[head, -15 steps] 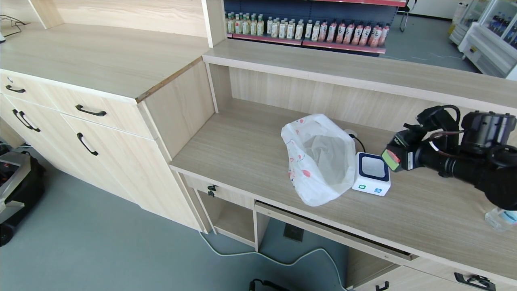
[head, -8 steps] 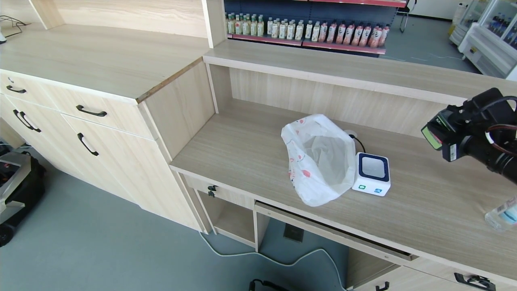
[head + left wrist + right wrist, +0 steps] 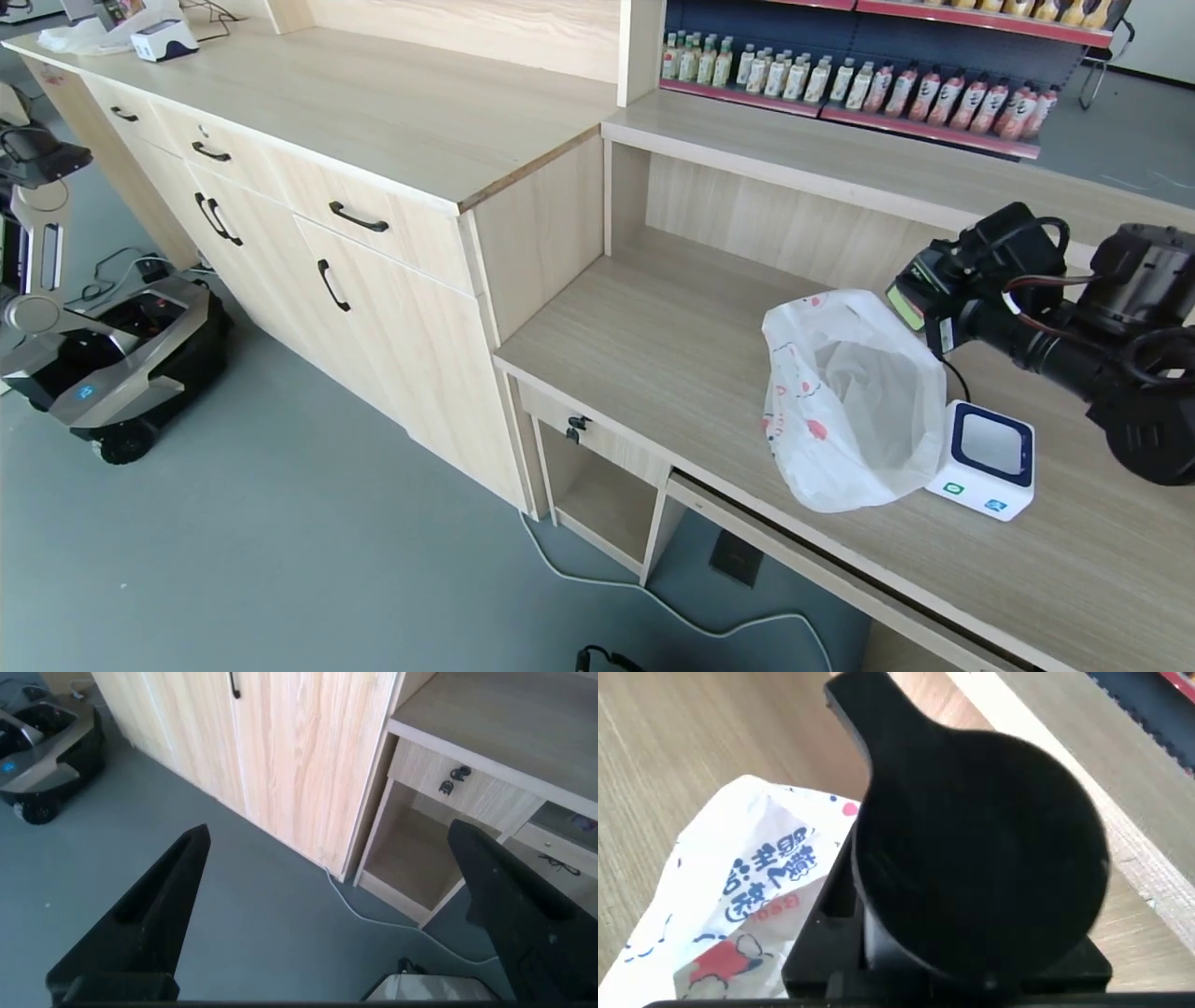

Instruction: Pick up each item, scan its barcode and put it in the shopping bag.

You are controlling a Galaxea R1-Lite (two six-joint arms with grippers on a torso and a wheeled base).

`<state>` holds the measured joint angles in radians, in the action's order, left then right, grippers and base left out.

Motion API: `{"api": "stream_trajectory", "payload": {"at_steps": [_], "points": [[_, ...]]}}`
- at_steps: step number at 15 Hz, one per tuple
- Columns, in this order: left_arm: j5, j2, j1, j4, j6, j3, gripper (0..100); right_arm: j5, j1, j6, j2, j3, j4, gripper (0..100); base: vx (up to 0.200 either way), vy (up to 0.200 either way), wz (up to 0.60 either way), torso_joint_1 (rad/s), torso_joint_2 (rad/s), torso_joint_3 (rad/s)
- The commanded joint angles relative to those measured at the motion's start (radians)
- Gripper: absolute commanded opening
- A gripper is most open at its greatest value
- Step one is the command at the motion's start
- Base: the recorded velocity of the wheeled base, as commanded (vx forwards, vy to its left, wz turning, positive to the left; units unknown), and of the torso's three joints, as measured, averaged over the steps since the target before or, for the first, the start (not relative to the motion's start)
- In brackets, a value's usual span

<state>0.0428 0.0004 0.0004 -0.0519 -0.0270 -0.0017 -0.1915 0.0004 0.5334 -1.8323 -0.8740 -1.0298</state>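
Right hand [image 3: 913, 303], grasping a black round item [image 3: 980, 859], hovers at the shopping bag [image 3: 845, 411] rim

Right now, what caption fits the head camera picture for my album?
Checkout time: the robot's right hand hovers by a white plastic shopping bag beside a white cube scanner on the wooden counter.

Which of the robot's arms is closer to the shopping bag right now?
Right. The right gripper hangs over the counter by the open top of the shopping bag. The left gripper is off the counter, out over the floor by the cabinets, fingers open.
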Motion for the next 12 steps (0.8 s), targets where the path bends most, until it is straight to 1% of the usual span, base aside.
{"api": "stream_trajectory", "payload": {"at_steps": [1,3,5,8,12], "points": [[0.000,0.000,0.001,0.000,-0.001,0.000,100,-0.002,0.035,-0.064,-0.139,-0.026,0.007,0,0.000,0.000,0.00,0.000,0.00,0.000],[0.000,0.000,0.001,0.000,-0.001,0.000,100,0.000,0.039,-0.108,-0.177,-0.029,0.007,0,0.000,0.000,0.00,0.000,0.00,0.000],[0.000,0.000,0.001,0.000,-0.001,0.000,100,0.001,0.032,-0.112,-0.196,-0.020,0.007,0,0.000,0.000,0.00,0.000,0.00,0.000],[0.000,0.000,0.001,0.000,-0.001,0.000,100,0.003,0.023,-0.133,-0.206,0.043,0.031,0,0.000,0.000,0.00,0.000,0.00,0.000],[0.000,0.000,0.001,0.000,-0.001,0.000,100,0.001,0.029,-0.150,-0.237,0.047,0.043,0,0.000,0.000,0.00,0.000,0.00,0.000]]}}
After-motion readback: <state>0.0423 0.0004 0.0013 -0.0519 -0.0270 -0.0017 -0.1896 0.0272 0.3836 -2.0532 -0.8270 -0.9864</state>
